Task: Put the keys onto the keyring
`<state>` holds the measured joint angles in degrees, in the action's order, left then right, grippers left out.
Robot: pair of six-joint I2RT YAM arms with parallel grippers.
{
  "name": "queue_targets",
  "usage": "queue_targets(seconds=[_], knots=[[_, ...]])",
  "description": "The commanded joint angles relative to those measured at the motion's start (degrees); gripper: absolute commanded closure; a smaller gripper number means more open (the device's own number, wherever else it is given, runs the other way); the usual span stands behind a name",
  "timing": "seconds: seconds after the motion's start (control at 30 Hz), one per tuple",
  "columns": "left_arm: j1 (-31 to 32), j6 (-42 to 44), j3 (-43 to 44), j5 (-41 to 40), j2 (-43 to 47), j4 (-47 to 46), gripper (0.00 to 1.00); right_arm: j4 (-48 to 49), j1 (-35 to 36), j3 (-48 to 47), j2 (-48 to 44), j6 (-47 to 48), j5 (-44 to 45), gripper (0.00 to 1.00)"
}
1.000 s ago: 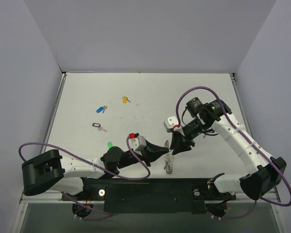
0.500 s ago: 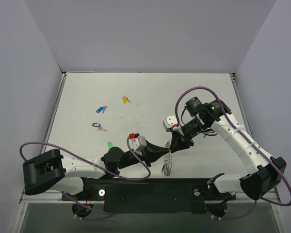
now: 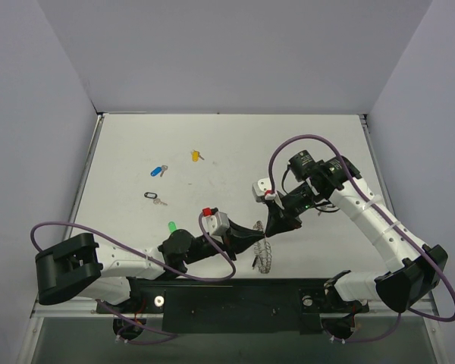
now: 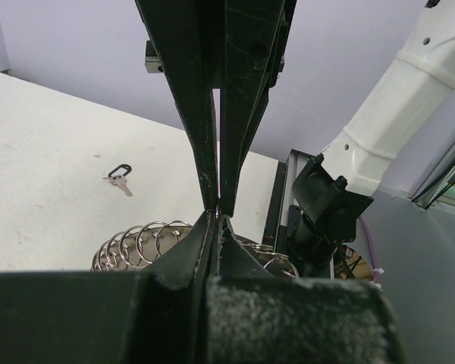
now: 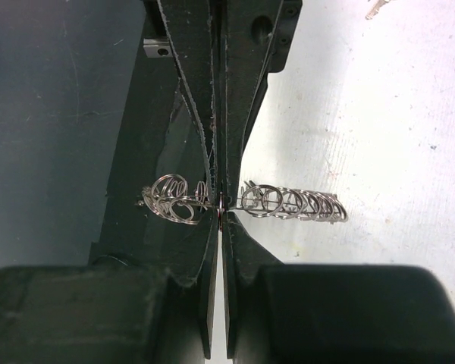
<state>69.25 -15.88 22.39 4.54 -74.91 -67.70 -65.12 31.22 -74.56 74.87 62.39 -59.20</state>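
Observation:
The keyring (image 3: 266, 255), a lacy loop of silvery wire coils, hangs near the table's front edge. My left gripper (image 3: 259, 230) is shut on its wire, and my right gripper (image 3: 271, 225) is shut on the same spot, tip to tip. In the left wrist view my left gripper (image 4: 218, 215) shows coils of the keyring (image 4: 140, 241) on both sides. In the right wrist view my right gripper (image 5: 221, 211) pinches the keyring (image 5: 292, 203) at its middle. The keys lie loose on the table: blue (image 3: 159, 171), yellow (image 3: 196, 155), black (image 3: 153, 197), green (image 3: 171, 226).
A black rail (image 3: 227, 296) runs along the near table edge just below the keyring. Grey walls close in the table on three sides. The right arm's base mount (image 4: 318, 220) stands at the table's front right corner.
My right gripper has moved left to meet the left gripper's tips and has shut on the keyring wire. The keyring has swung a little. The left arm stays put.

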Motion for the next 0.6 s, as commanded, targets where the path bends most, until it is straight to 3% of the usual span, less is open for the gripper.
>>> queue_targets(seconds=[0.0,0.13,0.33,0.47,0.57], knots=[[0.1,-0.6,2.7,-0.9,1.9,-0.3,1.00,1.8,0.6,-0.6,-1.2,-6.3,1.2,1.00],[0.1,-0.2,4.4,-0.9,2.4,5.1,1.00,2.0,0.7,-0.9,-1.1,-7.9,1.7,1.00],[0.1,-0.1,5.1,-1.5,2.6,6.9,0.91,2.1,1.0,-0.7,-1.4,-8.0,2.1,1.00],[0.1,0.1,5.5,-1.1,2.5,7.1,1.00,2.1,1.1,-0.8,-1.3,-8.1,2.0,1.00],[0.1,0.2,5.6,-0.8,2.6,8.0,1.00,2.1,1.2,-0.8,-1.4,-8.1,1.9,1.00]])
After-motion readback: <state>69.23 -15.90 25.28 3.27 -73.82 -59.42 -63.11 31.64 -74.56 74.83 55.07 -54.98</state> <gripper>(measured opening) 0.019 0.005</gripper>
